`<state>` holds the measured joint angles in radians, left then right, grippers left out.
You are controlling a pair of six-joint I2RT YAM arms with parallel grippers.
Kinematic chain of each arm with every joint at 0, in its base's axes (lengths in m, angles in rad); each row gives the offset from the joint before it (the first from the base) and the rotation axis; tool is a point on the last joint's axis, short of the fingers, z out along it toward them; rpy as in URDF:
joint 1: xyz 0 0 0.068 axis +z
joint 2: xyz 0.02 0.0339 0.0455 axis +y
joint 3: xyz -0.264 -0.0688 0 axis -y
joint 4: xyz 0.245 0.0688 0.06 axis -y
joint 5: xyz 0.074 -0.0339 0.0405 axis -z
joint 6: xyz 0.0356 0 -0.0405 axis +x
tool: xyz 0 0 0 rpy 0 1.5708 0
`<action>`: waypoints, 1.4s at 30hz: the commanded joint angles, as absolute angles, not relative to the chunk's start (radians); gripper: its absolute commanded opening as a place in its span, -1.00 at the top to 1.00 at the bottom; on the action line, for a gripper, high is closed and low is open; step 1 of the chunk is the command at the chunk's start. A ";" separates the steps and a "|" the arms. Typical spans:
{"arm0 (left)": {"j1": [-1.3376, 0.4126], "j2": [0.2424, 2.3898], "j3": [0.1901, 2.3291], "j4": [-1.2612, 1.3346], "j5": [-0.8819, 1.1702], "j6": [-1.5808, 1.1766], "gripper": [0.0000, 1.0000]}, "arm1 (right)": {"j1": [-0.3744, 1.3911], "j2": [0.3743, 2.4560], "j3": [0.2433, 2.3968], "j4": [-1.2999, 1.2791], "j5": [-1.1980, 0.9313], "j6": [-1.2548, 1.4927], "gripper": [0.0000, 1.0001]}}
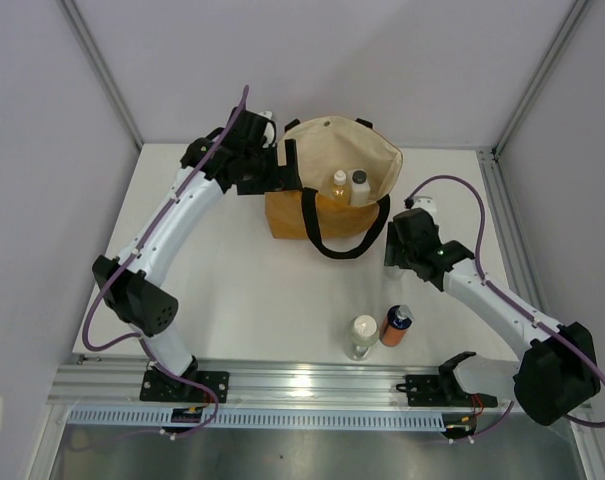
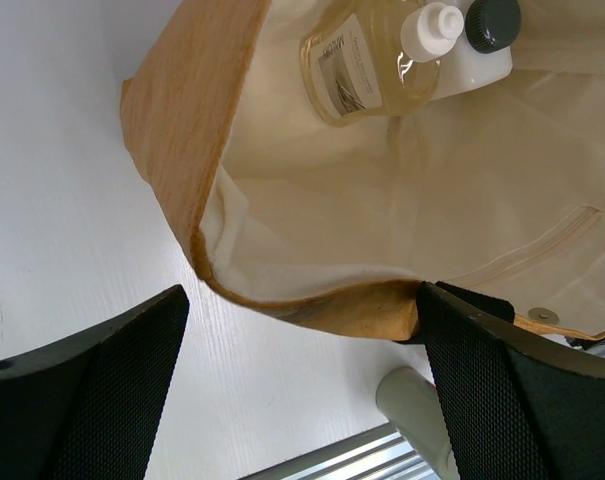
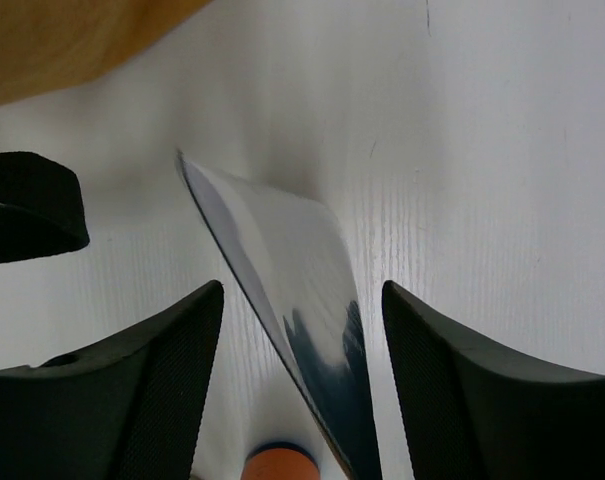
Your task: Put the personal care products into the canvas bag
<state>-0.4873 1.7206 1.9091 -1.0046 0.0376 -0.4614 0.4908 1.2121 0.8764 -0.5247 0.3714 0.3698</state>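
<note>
The canvas bag [image 1: 327, 150] stands open at the back of the table. Inside it lie a rounded yellowish bottle [image 2: 367, 60] and a grey-capped bottle [image 2: 482, 45]. My left gripper [image 2: 302, 300] is open at the bag's left rim [image 2: 312, 305], which runs between its fingers, and the right finger [image 2: 482, 370] touches the cloth. My right gripper [image 3: 302, 290] is open to the right of the bag. A glossy white-silver tube [image 3: 282, 250] leans between its fingers, touching neither. An orange dark-capped bottle [image 1: 396, 325] and a clear white-capped bottle [image 1: 362, 336] stand near the front edge.
The bag's black loop handle [image 1: 344, 245] hangs over the table just left of my right gripper [image 1: 395, 262]. An aluminium rail [image 1: 302, 382] runs along the front edge. Grey walls close in the table at the back and on both sides.
</note>
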 commanded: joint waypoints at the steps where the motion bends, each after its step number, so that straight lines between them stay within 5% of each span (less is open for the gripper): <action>1: -0.483 1.671 1.901 -1.006 0.032 -0.440 -0.98 | 0.486 1.223 0.873 -0.495 0.348 0.390 -0.29; 4: -0.483 1.669 1.899 -1.008 0.028 -0.440 -0.98 | 0.489 1.198 0.859 -0.497 0.341 0.394 -0.17; 7: -0.485 1.667 1.899 -1.008 0.023 -0.436 -0.99 | 0.489 1.161 0.835 -0.466 0.336 0.384 0.21; 10: -0.485 1.674 1.902 -1.009 0.025 -0.436 -0.98 | 0.489 1.151 0.833 -0.446 0.328 0.350 0.29; 15: -0.483 1.677 1.908 -1.008 0.034 -0.436 -0.99 | 0.492 1.091 0.830 -0.469 0.336 0.348 -0.47; 22: -0.485 1.680 1.907 -1.003 0.040 -0.434 -0.99 | 0.473 0.882 0.756 -0.425 0.270 0.272 -0.74; 31: -0.485 1.675 1.879 -1.002 0.051 -0.423 -0.98 | 0.339 0.808 0.568 -0.066 -0.021 0.178 -0.72; 42: -0.486 1.664 1.839 -0.999 0.046 -0.416 -0.99 | 0.279 0.949 0.534 0.135 -0.133 0.130 -0.69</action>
